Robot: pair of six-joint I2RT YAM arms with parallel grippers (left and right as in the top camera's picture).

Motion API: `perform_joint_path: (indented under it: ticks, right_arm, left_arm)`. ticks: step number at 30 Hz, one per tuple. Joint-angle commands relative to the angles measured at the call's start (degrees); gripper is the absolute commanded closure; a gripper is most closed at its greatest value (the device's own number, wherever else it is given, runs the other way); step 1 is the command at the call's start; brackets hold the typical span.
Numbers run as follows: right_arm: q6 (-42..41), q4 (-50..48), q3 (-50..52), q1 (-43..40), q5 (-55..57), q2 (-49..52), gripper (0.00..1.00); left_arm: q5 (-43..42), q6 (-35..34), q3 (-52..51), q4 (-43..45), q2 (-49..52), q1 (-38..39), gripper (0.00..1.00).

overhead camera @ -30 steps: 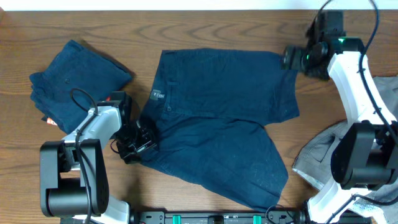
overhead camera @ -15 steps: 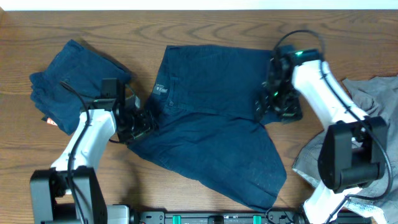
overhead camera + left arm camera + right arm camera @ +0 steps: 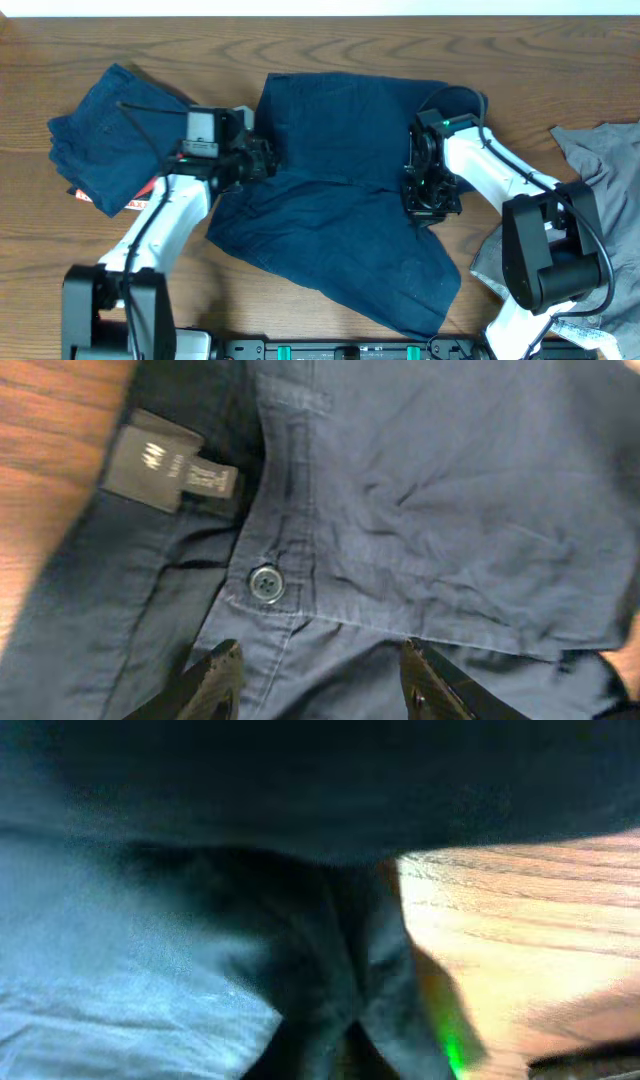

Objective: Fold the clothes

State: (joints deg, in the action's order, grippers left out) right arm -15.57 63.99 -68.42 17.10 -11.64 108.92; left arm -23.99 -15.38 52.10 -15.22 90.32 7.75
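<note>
Dark navy shorts [image 3: 340,215] lie spread across the middle of the wooden table, waistband to the left. My left gripper [image 3: 266,160] hovers over the waistband, open. In the left wrist view its fingertips [image 3: 218,678] stand apart over the cloth just below the button [image 3: 265,583] and the grey label [image 3: 170,470]. My right gripper [image 3: 430,196] sits on the shorts' right edge, shut on a pinched fold of the navy fabric [image 3: 345,1020]. That wrist view is blurred, with bare table [image 3: 520,940] beside the fold.
A folded navy garment [image 3: 110,135] lies at the far left with a red tag [image 3: 82,194] at its lower edge. A crumpled grey garment [image 3: 600,170] lies at the right edge. A black rail [image 3: 350,350] runs along the front.
The right arm swung from the far right corner onto the shorts' right edge and shut on the fabric. The left gripper moved up along the waistband toward the button and narrowed.
</note>
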Motion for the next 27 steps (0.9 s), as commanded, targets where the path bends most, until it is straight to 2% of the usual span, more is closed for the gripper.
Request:
perform_joint_path:
  ticks: [1, 7, 12, 16, 18, 20, 23, 27]
  right_arm:
    - [-1.84, -2.43, 2.10, 0.26, 2.51, 0.04, 0.99]
    - [-4.11, -12.41, 2.58, -3.72, 12.46, 0.04, 0.99]
    - [-1.57, -21.73, 0.22, -10.32, 10.03, 0.04, 0.99]
    - [1.77, -24.09, -3.78, -14.10, 4.59, 0.04, 0.85]
    - [2.93, -20.52, -7.19, -15.26, 3.82, 0.02, 0.61]
    - [3.10, -14.27, -10.71, -15.76, 3.93, 0.02, 0.50]
    - [3.13, -4.42, -15.26, -16.33, 5.53, -0.79, 0.46]
    - [-2.23, 4.57, -16.28, -16.90, 8.31, -5.42, 0.41]
  left_arm:
    - [3.15, 0.70, 0.74, 0.35, 3.13, 1.07, 0.48]
    - [3.06, 0.09, 0.76, -0.55, 4.59, 1.07, 0.48]
    - [3.06, 0.09, 0.76, -0.52, 3.58, 1.01, 0.48]
    - [3.02, 0.07, 0.79, -0.87, 1.81, 1.01, 0.48]
    - [2.99, 0.07, 0.94, -3.02, -0.15, 1.01, 0.47]
    - [2.97, 0.07, 1.01, -6.60, -2.38, 1.01, 0.36]
    - [1.01, 0.09, 1.01, -14.12, -6.08, 1.01, 0.28]
    - [0.00, -1.25, 0.94, -27.30, -10.16, 1.01, 0.14]
